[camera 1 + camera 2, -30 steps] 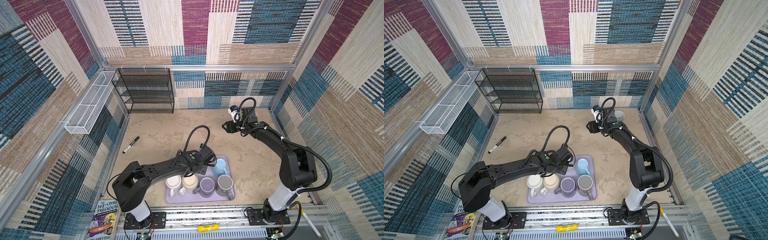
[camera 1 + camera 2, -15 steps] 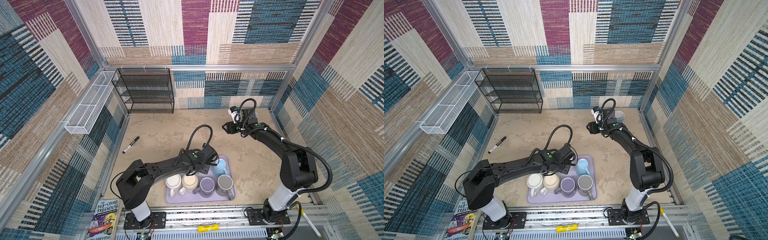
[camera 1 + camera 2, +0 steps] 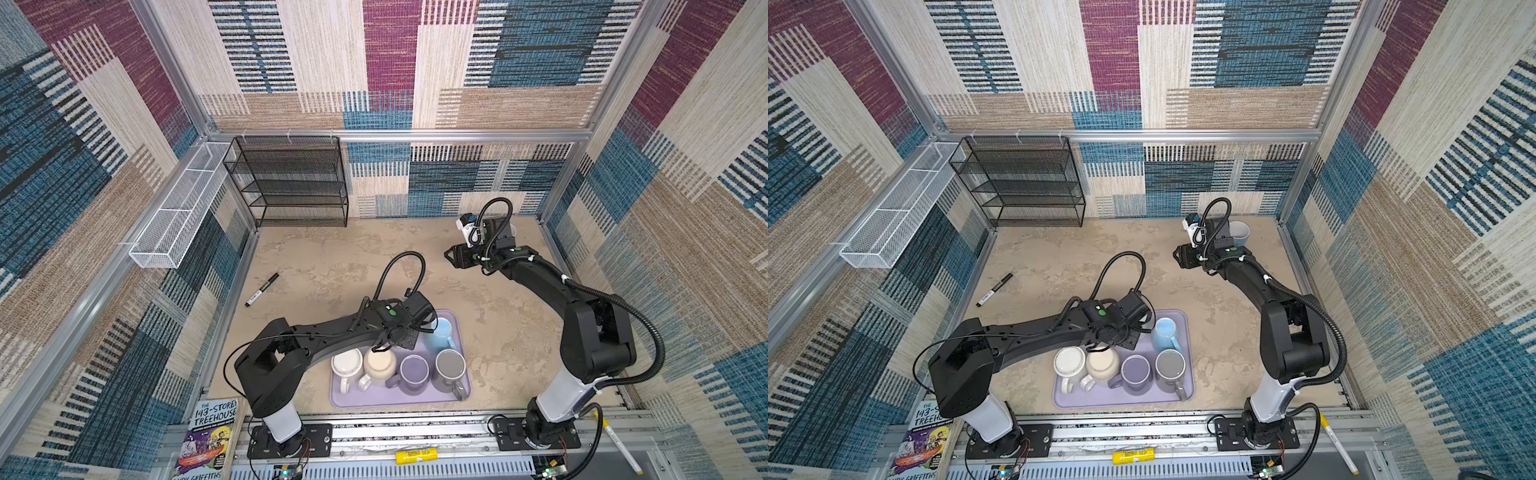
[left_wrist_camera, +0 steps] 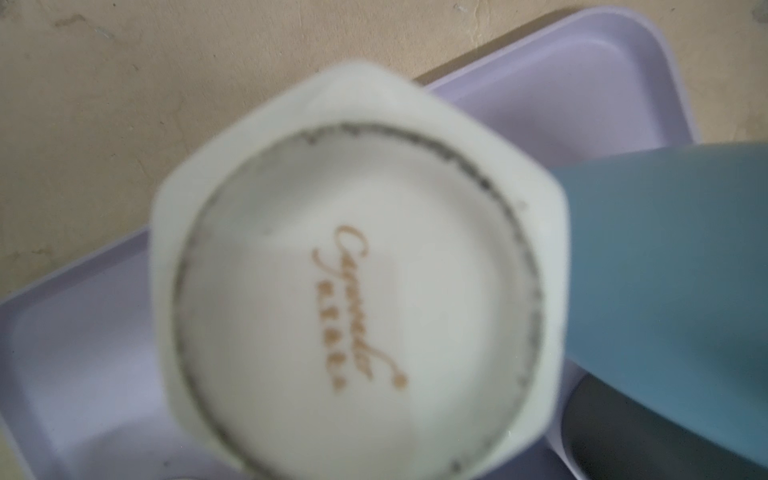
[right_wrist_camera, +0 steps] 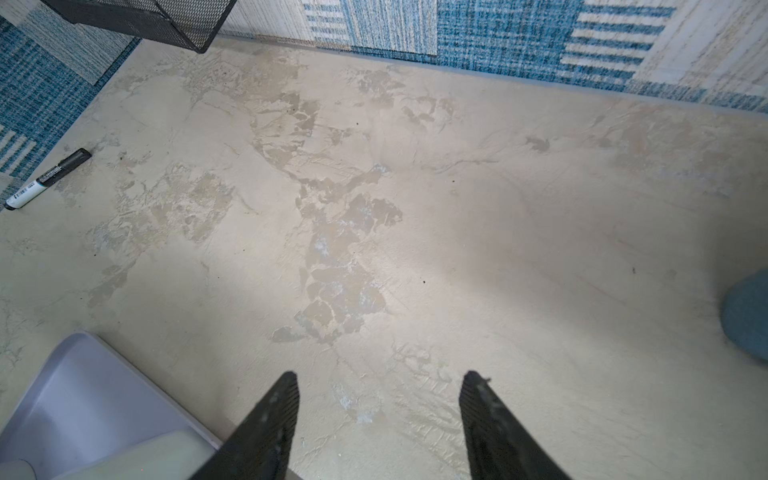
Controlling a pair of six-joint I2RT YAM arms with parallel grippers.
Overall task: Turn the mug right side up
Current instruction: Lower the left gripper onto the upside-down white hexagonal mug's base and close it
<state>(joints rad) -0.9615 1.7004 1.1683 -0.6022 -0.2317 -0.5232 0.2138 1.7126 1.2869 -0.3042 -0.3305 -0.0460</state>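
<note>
A white six-sided mug fills the left wrist view bottom up, with gold script on its base, over the lavender tray. It covers the left fingers in that view. In both top views my left gripper is over the tray's back half, its fingers hidden under the wrist, and the white mug is almost wholly hidden too. My right gripper is open and empty above bare table at the back right.
On the tray stand a white mug, a cream mug, a purple mug, a grey mug and a light blue mug. A marker lies left. A black wire rack stands at the back; a blue cup sits behind the right gripper.
My left wrist has shifted a little to the right and toward the back over the tray, closer to the light blue mug. The right arm has not moved.
</note>
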